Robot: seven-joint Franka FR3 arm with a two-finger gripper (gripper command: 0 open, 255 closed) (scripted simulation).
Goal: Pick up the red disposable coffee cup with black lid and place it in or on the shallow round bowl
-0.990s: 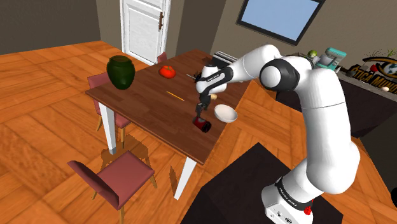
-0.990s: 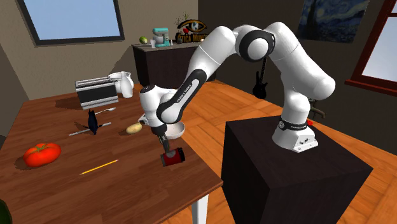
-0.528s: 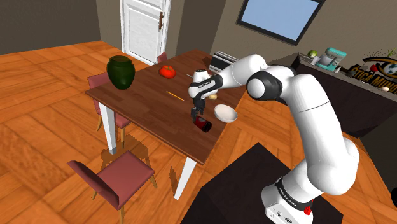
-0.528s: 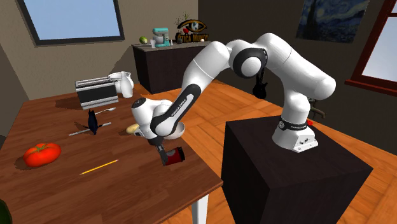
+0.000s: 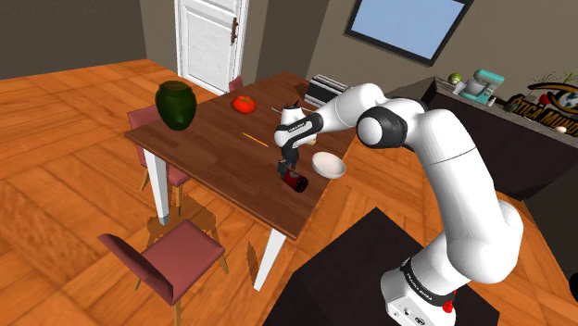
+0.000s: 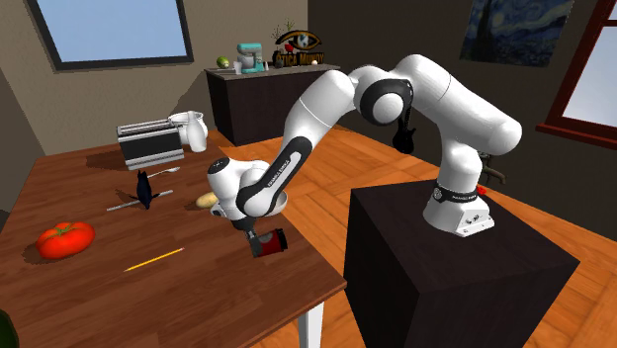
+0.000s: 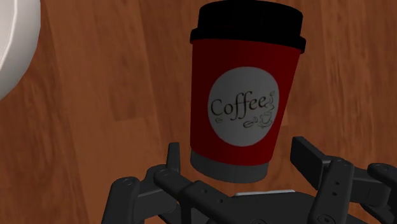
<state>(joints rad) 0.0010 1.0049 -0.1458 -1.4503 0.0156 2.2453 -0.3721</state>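
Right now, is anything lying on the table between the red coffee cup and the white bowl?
No: the wrist view shows a bare stretch of wooden tabletop between the red cup and the white bowl.

One cup (image 5: 295,180), one bowl (image 5: 329,166), one tomato (image 5: 244,105)

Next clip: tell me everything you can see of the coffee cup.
The coffee cup is red with a black lid and a grey round label reading "Coffee". It lies on its side on the brown wooden table, lid pointing away from the gripper, whose open fingers straddle its base end without touching. The white bowl sits nearby, apart from it.
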